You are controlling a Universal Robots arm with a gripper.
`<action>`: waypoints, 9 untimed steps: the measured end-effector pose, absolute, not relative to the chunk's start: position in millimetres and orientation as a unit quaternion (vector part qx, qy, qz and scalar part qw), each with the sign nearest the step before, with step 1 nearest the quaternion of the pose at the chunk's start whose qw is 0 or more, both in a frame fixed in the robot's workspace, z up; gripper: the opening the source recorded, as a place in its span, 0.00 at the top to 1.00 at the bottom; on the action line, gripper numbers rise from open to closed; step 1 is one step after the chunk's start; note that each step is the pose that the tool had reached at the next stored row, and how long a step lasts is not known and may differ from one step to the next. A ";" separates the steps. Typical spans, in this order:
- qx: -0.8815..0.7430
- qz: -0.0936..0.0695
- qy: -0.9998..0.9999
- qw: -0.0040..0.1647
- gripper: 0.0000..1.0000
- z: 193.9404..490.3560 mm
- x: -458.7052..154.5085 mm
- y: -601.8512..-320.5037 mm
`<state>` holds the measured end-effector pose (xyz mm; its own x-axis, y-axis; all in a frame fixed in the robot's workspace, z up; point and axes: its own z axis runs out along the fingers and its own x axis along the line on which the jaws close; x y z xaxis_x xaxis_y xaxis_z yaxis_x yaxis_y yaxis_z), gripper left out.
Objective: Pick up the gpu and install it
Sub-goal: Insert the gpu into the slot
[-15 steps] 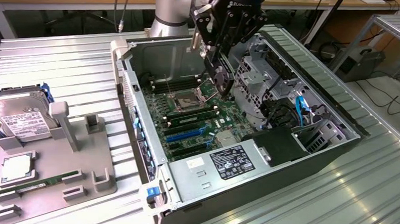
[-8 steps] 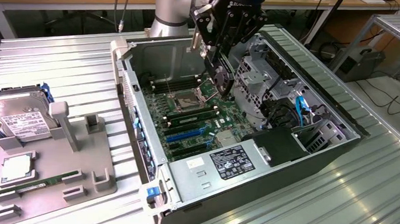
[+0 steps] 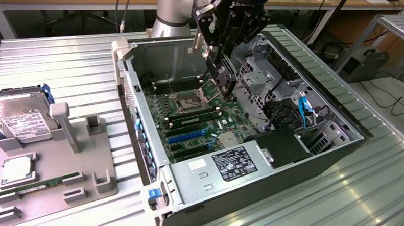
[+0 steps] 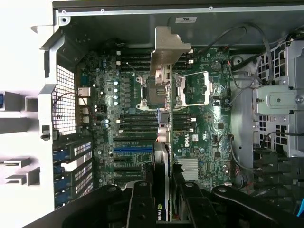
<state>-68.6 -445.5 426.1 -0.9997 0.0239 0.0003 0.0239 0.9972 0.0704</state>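
So the black claw is clamped shut on the gpu, that small green circuit card with the black round fan and the silver metal end bracket. It hangs edge-down inside the open grey computer case, over the green motherboard and just beside the silver CPU socket. It isn't sitting in any slot; the blue expansion slots are bare.

From the wrist view you look straight down the card. Its silver bracket is at the far end, and the black fingers pinch it from both sides. It lines up across the socket and the slots below.

Off on the exterior view's left, a grey moulded parts tray sits on the ribbed metal worktop. It carries a silver boxy hard drive with a white label and a long narrow green memory stick.
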 end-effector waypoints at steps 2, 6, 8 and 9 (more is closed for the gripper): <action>0.004 0.035 0.999 0.000 0.74 425.9 -65.8 -445.4; -0.050 0.035 0.998 -0.002 0.74 424.7 -65.3 -445.4; -0.081 0.035 0.996 -0.002 0.74 424.2 -65.3 -445.4; -0.099 0.035 0.994 -0.002 0.74 423.8 -65.3 -445.4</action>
